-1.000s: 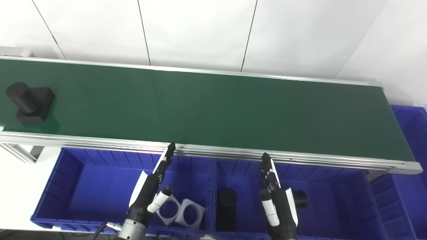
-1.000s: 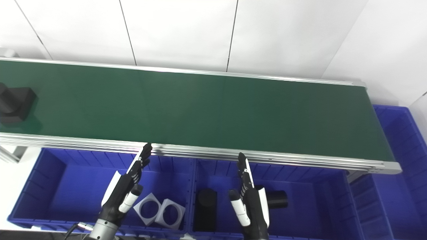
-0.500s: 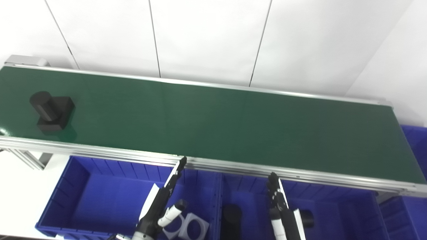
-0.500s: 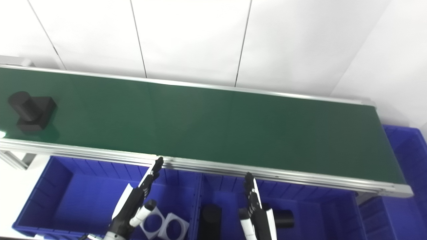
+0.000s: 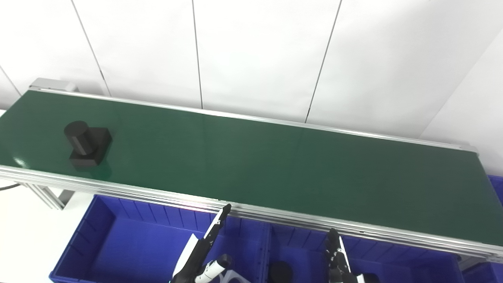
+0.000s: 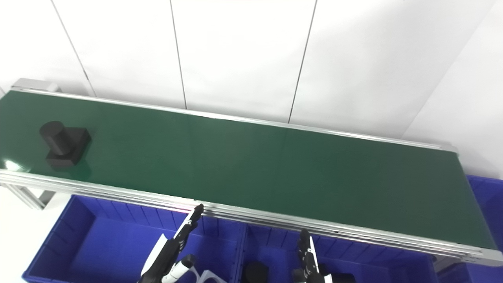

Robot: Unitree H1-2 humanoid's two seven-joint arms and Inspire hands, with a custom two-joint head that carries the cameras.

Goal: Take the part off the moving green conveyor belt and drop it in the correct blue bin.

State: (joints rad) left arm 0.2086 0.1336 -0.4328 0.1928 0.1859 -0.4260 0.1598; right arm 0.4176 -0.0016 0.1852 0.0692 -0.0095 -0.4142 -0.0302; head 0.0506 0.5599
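Observation:
A black part [image 5: 86, 143], a cylinder standing on a square block, rides the green conveyor belt [image 5: 251, 157] near its left end. My left hand [image 5: 202, 253] hovers open over the left blue bin [image 5: 118, 243], fingers straight and pointing at the belt's near rail. My right hand [image 5: 338, 259] is open too, low over the middle blue bin [image 6: 275, 243], mostly cut off by the picture's bottom edge. Both hands are far to the right of the part and hold nothing.
The belt's aluminium rail [image 5: 275, 214] runs behind the bins. A black cylinder [image 5: 279, 271] lies in the middle bin. A third blue bin [image 6: 485, 192] sits past the belt's right end. White wall panels stand behind.
The camera has tilted up and turned left, so the whole scene shifts down and right. The part has travelled a little to the right along the belt. Both hands keep their open pose.

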